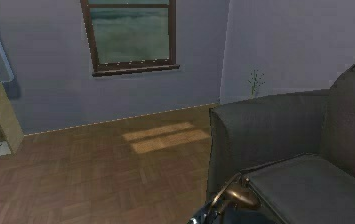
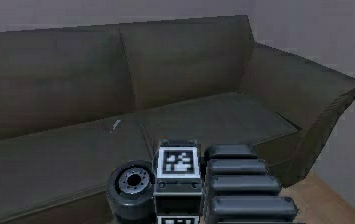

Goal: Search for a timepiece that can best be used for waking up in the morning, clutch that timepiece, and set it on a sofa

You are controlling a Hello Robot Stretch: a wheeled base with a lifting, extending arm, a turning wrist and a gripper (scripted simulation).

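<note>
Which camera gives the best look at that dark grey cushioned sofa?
The arm side view. The dark grey cushioned sofa stretches across it, with backrest, seat cushions and one armrest. The forward view has one end of it at the right: an armrest and part of a seat.

The wall (image 1: 55,90) is a flat lavender-grey. The window (image 1: 131,35) has a dark reddish-brown frame and murky teal-green panes. The floor (image 1: 75,175) is mid-brown wood planking, crossed by two paler tan bands (image 1: 167,137). The sofa (image 2: 75,80) is a plain dark olive-grey with no pattern, and a pale sliver (image 2: 115,124) marks its seat. The shelf unit (image 1: 3,125) at the forward view's left is cream. A curved object (image 1: 230,193) at that view's bottom edge is brass-gold. The arm (image 2: 247,185) is black and ribbed. Its marker square (image 2: 178,163) is white with black marks. The tool (image 2: 133,186) is black with a grey ring.
</note>
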